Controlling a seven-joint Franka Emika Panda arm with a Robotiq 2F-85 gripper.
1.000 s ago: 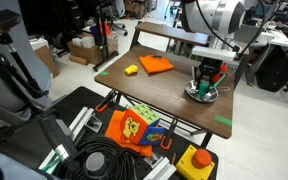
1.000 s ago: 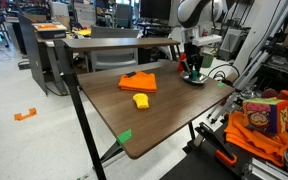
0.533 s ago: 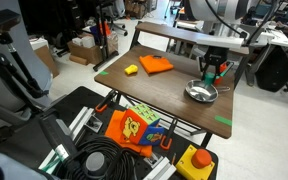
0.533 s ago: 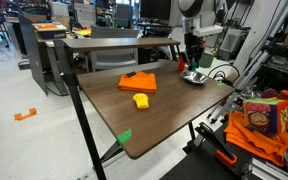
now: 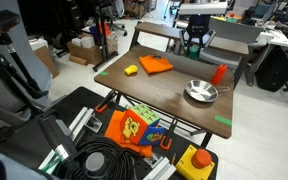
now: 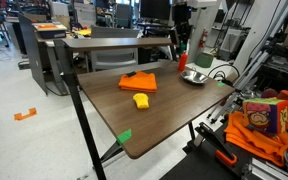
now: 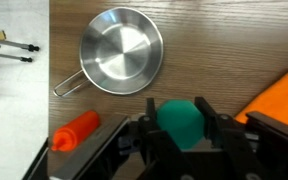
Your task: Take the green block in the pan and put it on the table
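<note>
My gripper (image 7: 179,118) is shut on the green block (image 7: 179,122), which sits between the two black fingers in the wrist view. It hangs high above the brown table (image 5: 174,85), left of the pan. In both exterior views the gripper (image 5: 194,42) (image 6: 182,38) is raised well above the tabletop, and a bit of green shows between its fingers. The silver pan (image 7: 122,50) (image 5: 200,92) (image 6: 195,77) stands empty on the table.
A red-orange bottle (image 7: 76,130) (image 5: 219,73) is near the pan. An orange cloth (image 5: 155,64) (image 6: 138,81) (image 7: 279,95) and a yellow block (image 5: 131,69) (image 6: 141,100) lie further along. Green tape (image 5: 224,121) (image 6: 124,135) marks table corners.
The gripper has risen out of the pan with the green block and moved up and to the left across the table; the pan now stands empty.
</note>
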